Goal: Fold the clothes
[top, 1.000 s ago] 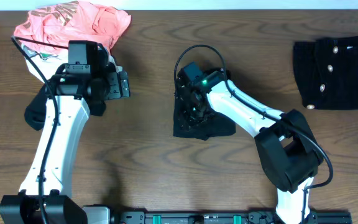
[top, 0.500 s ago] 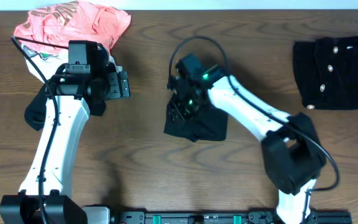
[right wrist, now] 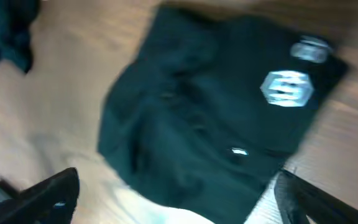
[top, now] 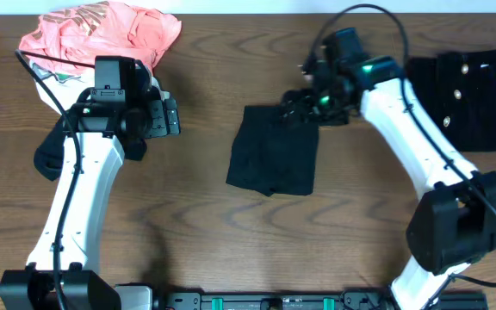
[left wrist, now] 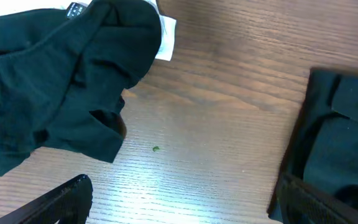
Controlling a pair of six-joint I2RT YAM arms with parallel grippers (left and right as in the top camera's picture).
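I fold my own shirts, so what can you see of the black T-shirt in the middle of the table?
The black T-shirt looks like soft cloth, folded into a rough, slightly wrinkled rectangle. It lies flat on the brown wooden table. A small white hexagon logo shows on it. The right end effector hangs open at its far right corner; whether it touches is too blurred to tell.

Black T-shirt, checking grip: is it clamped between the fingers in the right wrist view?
No, the black T-shirt lies on the table below the right gripper, its fingers wide apart.
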